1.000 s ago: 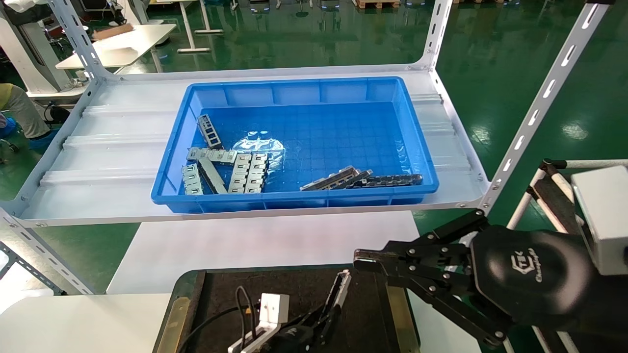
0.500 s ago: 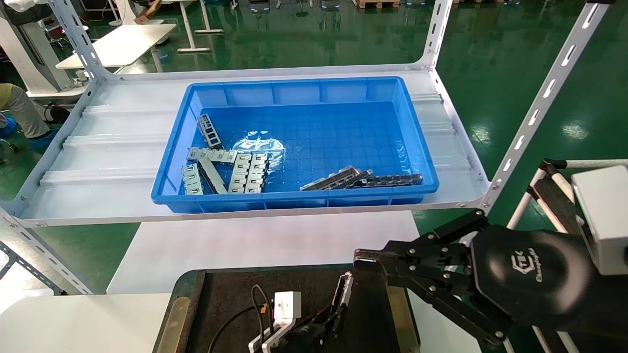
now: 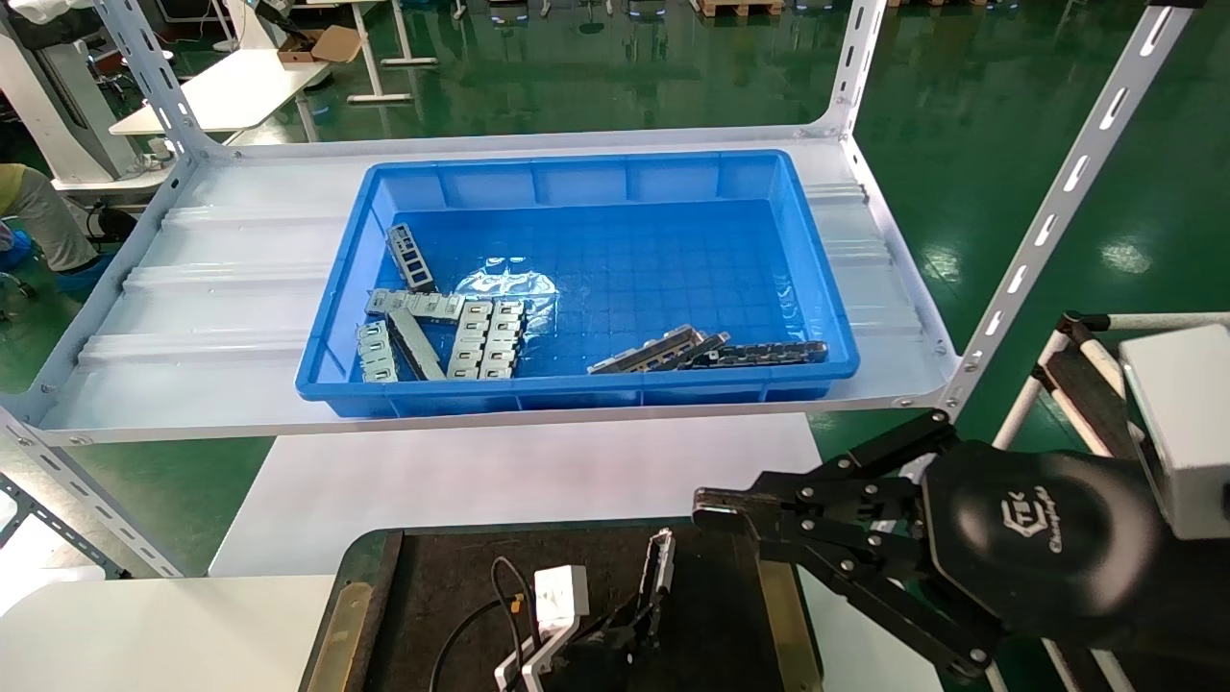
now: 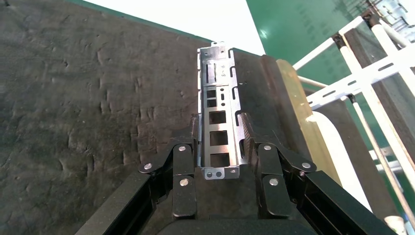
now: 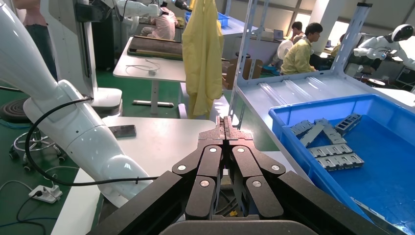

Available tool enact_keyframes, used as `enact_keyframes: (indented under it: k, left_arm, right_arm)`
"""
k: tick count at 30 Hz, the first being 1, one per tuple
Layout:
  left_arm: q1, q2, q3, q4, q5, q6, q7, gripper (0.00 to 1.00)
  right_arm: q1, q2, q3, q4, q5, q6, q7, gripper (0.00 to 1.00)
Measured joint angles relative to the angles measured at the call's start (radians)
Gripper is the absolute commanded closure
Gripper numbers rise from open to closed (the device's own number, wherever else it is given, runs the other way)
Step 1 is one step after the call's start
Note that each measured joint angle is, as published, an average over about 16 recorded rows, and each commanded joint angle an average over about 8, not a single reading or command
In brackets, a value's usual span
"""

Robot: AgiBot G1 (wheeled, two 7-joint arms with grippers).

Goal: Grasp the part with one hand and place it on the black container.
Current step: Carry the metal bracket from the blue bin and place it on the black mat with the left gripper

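Observation:
The part (image 3: 659, 569), a silver-grey channel strip with rectangular cut-outs, is held low over the black container (image 3: 432, 577) near that tray's right side. My left gripper (image 3: 646, 607) is shut on the strip's near end. In the left wrist view the part (image 4: 219, 105) points away from me between the two black fingers (image 4: 250, 134), with the matt black container (image 4: 73, 98) beneath it. My right gripper (image 3: 708, 509) is shut on nothing and hangs just right of the tray's far right corner; its closed tips (image 5: 225, 122) show in the right wrist view.
A deep blue bin (image 3: 577, 389) sits on the white shelf behind the tray, holding pale slotted plates (image 3: 480, 336) and a dark chain-like strip (image 3: 769, 353). A slanted white shelf upright (image 3: 1057, 202) stands at right. A brass strip (image 4: 298, 107) edges the tray beside the part.
The left gripper has shifted a little to the right over the tray, and the part's far end has swung slightly left, standing straighter. The right arm has not moved.

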Motion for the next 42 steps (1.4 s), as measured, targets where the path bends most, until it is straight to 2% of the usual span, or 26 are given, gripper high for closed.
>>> enact_keyframes:
  k: [5, 6, 7, 8, 13, 14, 15, 16, 28, 35, 42]
  left_arm:
    - [-0.03, 0.0, 0.087, -0.006, -0.097, -0.068, 0.002, 1.0]
    - [-0.036, 0.0, 0.104, -0.008, -0.118, -0.081, 0.005, 0.99]
    - [-0.042, 0.0, 0.12, -0.01, -0.139, -0.094, 0.008, 0.94]
    - [-0.048, 0.0, 0.136, -0.012, -0.161, -0.106, 0.011, 0.85]
    - [-0.076, -0.001, 0.209, -0.031, -0.269, -0.166, 0.034, 0.22]
    - [-0.082, -0.002, 0.222, -0.036, -0.29, -0.177, 0.04, 0.11]
    - [-0.087, -0.002, 0.235, -0.041, -0.311, -0.189, 0.045, 0.03]
    - [-0.093, -0.002, 0.247, -0.046, -0.332, -0.2, 0.051, 0.0]
    - [-0.149, -0.004, 0.352, -0.109, -0.521, -0.299, 0.112, 0.0]
    - [-0.169, -0.005, 0.38, -0.134, -0.568, -0.328, 0.124, 0.0]
    - [-0.182, -0.007, 0.388, -0.15, -0.568, -0.338, 0.116, 0.0]
  right_arm:
    - [0.0, 0.0, 0.0, 0.0, 0.0, 0.0, 0.0, 1.0]
    - [0.0, 0.0, 0.0, 0.0, 0.0, 0.0, 0.0, 0.97]
    - [0.0, 0.0, 0.0, 0.0, 0.0, 0.0, 0.0, 0.88]
    - [0.0, 0.0, 0.0, 0.0, 0.0, 0.0, 0.0, 0.75]
    - [0.0, 0.0, -0.001, 0.0, 0.0, 0.0, 0.0, 0.13]
    - [0.0, 0.0, -0.001, 0.0, 0.001, 0.0, 0.0, 0.03]
    - [0.0, 0.0, -0.001, 0.0, 0.001, 0.0, 0.0, 0.0]
    - [0.0, 0.0, -0.001, 0.0, 0.001, 0.0, 0.0, 0.0]
    - [0.0, 0.001, -0.002, 0.0, 0.001, 0.001, -0.001, 0.0]
    - [0.0, 0.001, -0.002, 0.0, 0.001, 0.001, -0.001, 0.0]
    - [0.001, 0.001, -0.002, 0.0, 0.002, 0.001, -0.001, 0.0]
